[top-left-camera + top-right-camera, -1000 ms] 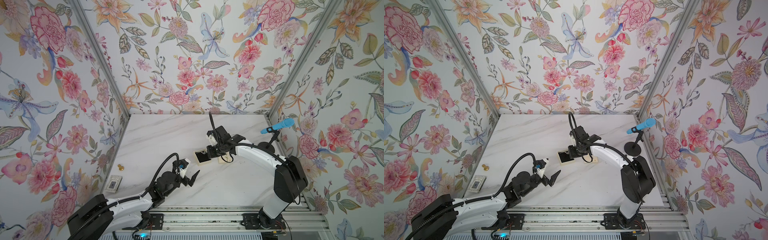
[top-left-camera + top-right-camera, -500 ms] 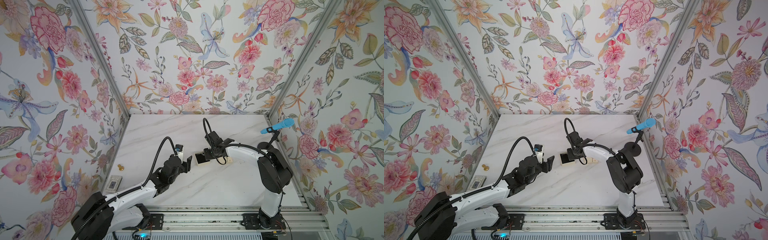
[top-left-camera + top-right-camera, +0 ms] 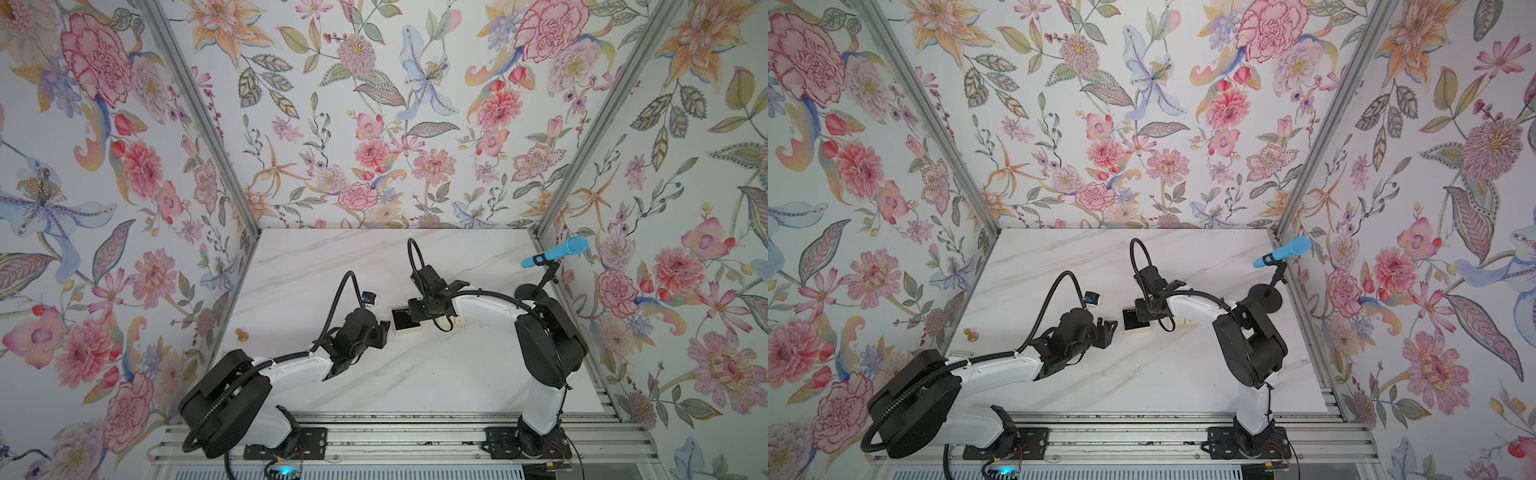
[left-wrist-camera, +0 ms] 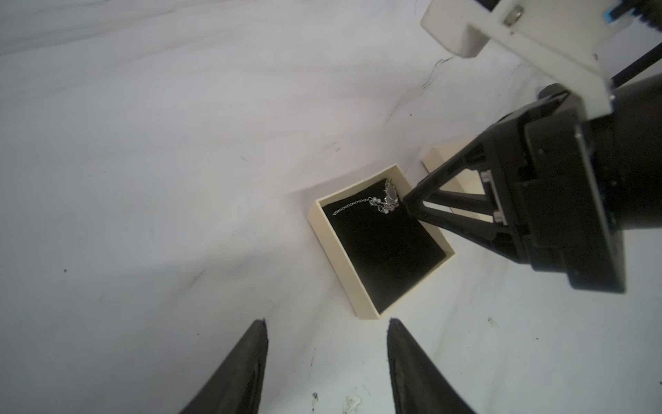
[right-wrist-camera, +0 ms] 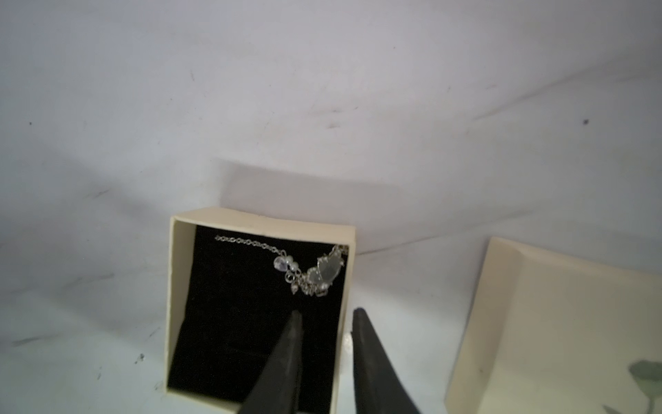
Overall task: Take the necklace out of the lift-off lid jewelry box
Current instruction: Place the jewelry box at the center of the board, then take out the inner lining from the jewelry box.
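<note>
One thin silvery necklace point(image 5: 308, 269) on matte black lining point(image 5: 233, 322), square cream box point(image 5: 182, 304)

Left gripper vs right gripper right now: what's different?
Gap: the left gripper stands wider open than the right gripper.
Place: the left gripper is short of the box, over bare table; the right gripper has its tips at the box's edge, close to the necklace.
Shared: both are open and empty, and both point at the box, where the necklace lies.
</note>
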`<action>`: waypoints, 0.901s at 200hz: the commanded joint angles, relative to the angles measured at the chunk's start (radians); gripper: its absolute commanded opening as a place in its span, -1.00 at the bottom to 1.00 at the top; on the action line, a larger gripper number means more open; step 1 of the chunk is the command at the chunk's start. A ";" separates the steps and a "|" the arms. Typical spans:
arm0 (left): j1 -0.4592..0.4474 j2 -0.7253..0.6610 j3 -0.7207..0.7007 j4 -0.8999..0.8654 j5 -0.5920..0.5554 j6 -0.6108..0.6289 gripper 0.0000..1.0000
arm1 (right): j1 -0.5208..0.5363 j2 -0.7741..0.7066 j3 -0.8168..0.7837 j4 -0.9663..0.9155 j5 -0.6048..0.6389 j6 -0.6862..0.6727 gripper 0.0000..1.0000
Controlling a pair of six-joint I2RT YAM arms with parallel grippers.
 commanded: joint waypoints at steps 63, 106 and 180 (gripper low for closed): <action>0.026 0.139 0.057 0.115 0.083 -0.035 -0.03 | 0.073 0.035 0.016 0.009 -0.030 0.086 -0.48; 0.031 0.175 0.040 0.140 0.094 -0.034 -0.05 | 0.077 0.068 0.028 0.009 -0.022 0.113 -0.33; 0.040 0.219 0.015 0.200 0.126 -0.051 -0.11 | 0.114 0.156 0.113 -0.066 0.078 0.150 -0.14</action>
